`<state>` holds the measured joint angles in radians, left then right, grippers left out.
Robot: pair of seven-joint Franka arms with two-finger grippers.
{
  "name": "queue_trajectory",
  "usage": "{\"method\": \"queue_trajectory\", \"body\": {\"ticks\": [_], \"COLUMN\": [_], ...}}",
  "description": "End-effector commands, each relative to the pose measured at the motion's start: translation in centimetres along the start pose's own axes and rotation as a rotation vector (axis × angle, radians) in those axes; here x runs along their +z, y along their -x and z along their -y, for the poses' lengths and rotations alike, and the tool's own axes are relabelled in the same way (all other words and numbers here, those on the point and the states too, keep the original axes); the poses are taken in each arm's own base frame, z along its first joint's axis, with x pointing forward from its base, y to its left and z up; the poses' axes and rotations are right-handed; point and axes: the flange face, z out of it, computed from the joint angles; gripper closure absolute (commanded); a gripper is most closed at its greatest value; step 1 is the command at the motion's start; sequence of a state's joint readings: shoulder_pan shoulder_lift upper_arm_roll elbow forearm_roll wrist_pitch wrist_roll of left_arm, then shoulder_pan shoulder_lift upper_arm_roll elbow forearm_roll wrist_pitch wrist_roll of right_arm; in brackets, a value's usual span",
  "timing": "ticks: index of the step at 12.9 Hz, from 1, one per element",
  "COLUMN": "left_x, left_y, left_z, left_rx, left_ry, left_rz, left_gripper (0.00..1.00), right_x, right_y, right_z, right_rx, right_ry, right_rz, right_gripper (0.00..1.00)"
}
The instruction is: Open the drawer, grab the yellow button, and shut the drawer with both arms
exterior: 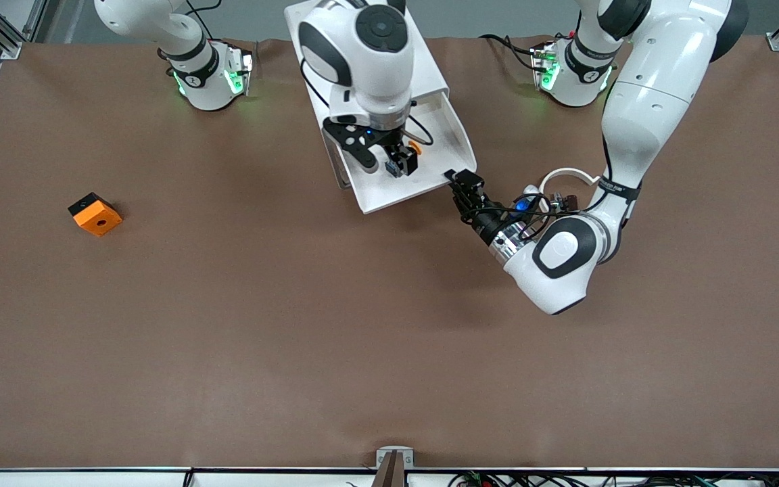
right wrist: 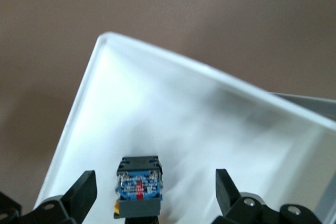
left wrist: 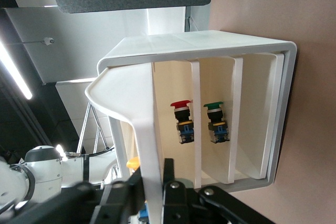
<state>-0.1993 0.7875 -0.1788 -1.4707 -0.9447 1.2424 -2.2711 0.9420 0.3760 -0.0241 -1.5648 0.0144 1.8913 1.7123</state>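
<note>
The drawer is pulled out of the white cabinet toward the front camera. The button lies in its tray, orange cap toward the left arm's end. My right gripper is above the tray and open. In the right wrist view its fingers stand wide on either side of the button, not touching it. My left gripper is shut on the drawer's front slat at the corner toward the left arm's end. In the left wrist view the slat runs between its fingers.
An orange square block with a round hole lies on the brown table toward the right arm's end. In the left wrist view the cabinet shows a red-capped button and a green-capped one inside.
</note>
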Motion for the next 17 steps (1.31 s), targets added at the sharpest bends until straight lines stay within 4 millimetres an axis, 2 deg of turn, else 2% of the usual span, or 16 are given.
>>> {"method": "queue_trajectory", "body": {"ticks": [1,2,3,4,6,7,8,9,12,16,17], "left_x": [-1.2,-1.2,-1.2,-1.2,-1.2,-1.3,-1.4,-1.7,-3.4,-5.8,-6.3], "left_y": [-0.1,0.0,0.0,0.0,0.0,0.0,0.1,0.4,0.8,0.9,1.1], "left_z": [0.8,0.8,0.8,0.8,0.9,0.9,1.1,1.4,2.6,3.8,4.3], "left_rx": [0.019,0.021,0.021,0.022,0.039,0.044,0.050,0.060,0.116,0.254,0.298], "left_ry": [-0.006,-0.005,-0.005,-0.005,-0.006,-0.006,-0.001,0.011,0.069,0.185,0.222], "left_rz": [0.008,0.009,0.009,0.009,0.011,0.012,0.011,0.012,0.010,-0.023,-0.037], "left_gripper": [0.68,0.45,0.34,0.00,0.00,0.00,0.00,0.00,0.00,0.00,0.00], "right_x": [0.4,0.7,1.0,0.9,0.7,0.7,0.6,0.6,0.9,2.3,2.4], "right_y": [0.3,0.3,0.3,0.4,-0.3,-0.5,-0.5,-0.5,0.1,0.9,1.0], "right_z": [1.1,1.3,1.4,1.5,1.7,1.7,1.7,1.8,1.7,2.2,2.2], "right_rx": [0.031,0.038,0.038,0.037,0.022,0.016,0.016,0.016,0.011,0.008,0.012], "right_ry": [-0.020,-0.024,-0.021,-0.025,-0.026,-0.026,-0.027,-0.028,-0.025,-0.029,-0.027], "right_rz": [-0.027,-0.029,-0.027,-0.026,-0.025,-0.025,-0.022,-0.018,-0.008,-0.002,0.011], "right_gripper": [0.00,0.00,0.00,0.00,0.00,0.08,0.10,0.16,0.16,0.16,0.22]}}
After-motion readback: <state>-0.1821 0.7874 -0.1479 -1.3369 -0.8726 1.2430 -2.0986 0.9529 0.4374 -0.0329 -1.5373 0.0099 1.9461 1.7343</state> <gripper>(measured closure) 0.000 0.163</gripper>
